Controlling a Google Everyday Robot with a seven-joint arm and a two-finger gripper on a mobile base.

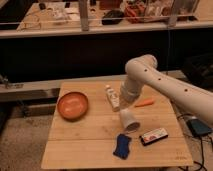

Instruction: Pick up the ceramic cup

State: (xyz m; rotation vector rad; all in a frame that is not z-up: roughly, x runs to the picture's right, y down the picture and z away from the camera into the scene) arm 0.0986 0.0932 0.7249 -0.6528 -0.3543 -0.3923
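Nearest the camera, a blue object (121, 146) is lying by the front of a wooden table (75, 150). A dark flat packet (153, 136) with a red and white label is lying just beside it on the right.

Just behind these two, around the middle of the table, the cup (129, 121) is sitting. It is showing as plain and pale, white shading to grey. Its body is tapering, narrower at the upper end and wider at the lower end. It is tilting rather than standing straight, with the wider end facing down toward the camera.

The gripper (125, 107) is hanging directly over the cup's narrow end. It is at the tip of a white arm (165, 82) that is reaching in from the right and bending downward. Gripper and cup are appearing to meet, but I cannot tell whether the gripper is clamping the cup or only hovering at it. I also cannot tell whether the cup is touching the table.

A white bottle (112, 96) is lying just left of the gripper, and an orange stick (145, 103) is lying to its right. An orange bowl (72, 105) is sitting at the left side, well apart from the cup.
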